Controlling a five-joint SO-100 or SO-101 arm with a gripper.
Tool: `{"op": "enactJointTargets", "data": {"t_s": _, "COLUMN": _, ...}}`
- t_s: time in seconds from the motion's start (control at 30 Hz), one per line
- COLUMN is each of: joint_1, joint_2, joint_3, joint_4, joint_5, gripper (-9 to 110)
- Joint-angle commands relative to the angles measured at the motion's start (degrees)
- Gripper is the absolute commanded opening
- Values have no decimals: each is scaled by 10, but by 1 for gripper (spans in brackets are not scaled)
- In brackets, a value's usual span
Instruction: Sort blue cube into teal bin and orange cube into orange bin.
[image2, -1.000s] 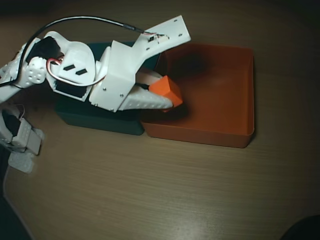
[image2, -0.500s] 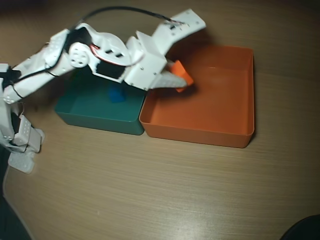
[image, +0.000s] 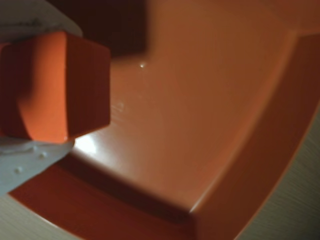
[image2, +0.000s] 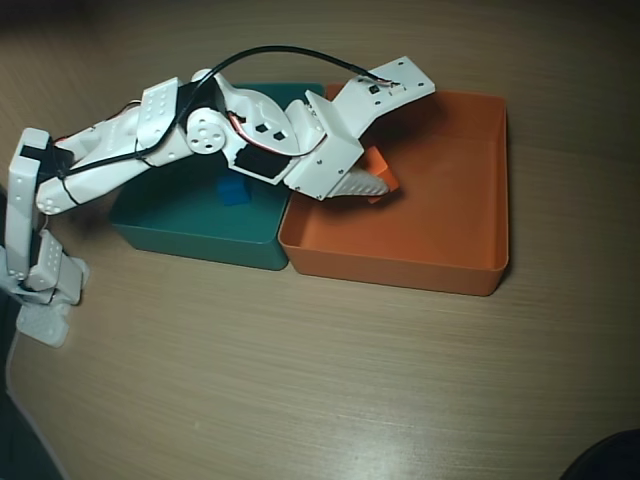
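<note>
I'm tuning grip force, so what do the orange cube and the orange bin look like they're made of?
The orange cube, held in the tool, looks like matte plastic: flat, even colour with no glare on its faces. The orange bin looks like smoother, semi-glossy plastic: its floor shows bright reflected highlights in the wrist view. The exact plastic cannot be told.
</note>
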Motion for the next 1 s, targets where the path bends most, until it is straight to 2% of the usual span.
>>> {"op": "enactJointTargets", "data": {"t_s": 0.0, "joint_1": 1, "joint_2": 19, "joint_3": -54, "joint_4": -11, "joint_5": 3, "gripper": 1}}
{"op": "enactJointTargets", "data": {"t_s": 0.2, "joint_1": 4, "joint_2": 19, "joint_3": -54, "joint_4": -11, "joint_5": 4, "gripper": 25}}
{"op": "enactJointTargets", "data": {"t_s": 0.33, "joint_1": 5, "joint_2": 19, "joint_3": -54, "joint_4": -11, "joint_5": 4, "gripper": 36}}
{"op": "enactJointTargets", "data": {"t_s": 0.4, "joint_1": 5, "joint_2": 20, "joint_3": -54, "joint_4": -11, "joint_5": 4, "gripper": 38}}
{"op": "enactJointTargets", "data": {"t_s": 0.7, "joint_1": 10, "joint_2": 33, "joint_3": -53, "joint_4": -6, "joint_5": 4, "gripper": 36}}
{"op": "enactJointTargets", "data": {"t_s": 0.97, "joint_1": 13, "joint_2": 135, "joint_3": 14, "joint_4": -1, "joint_5": 5, "gripper": 13}}
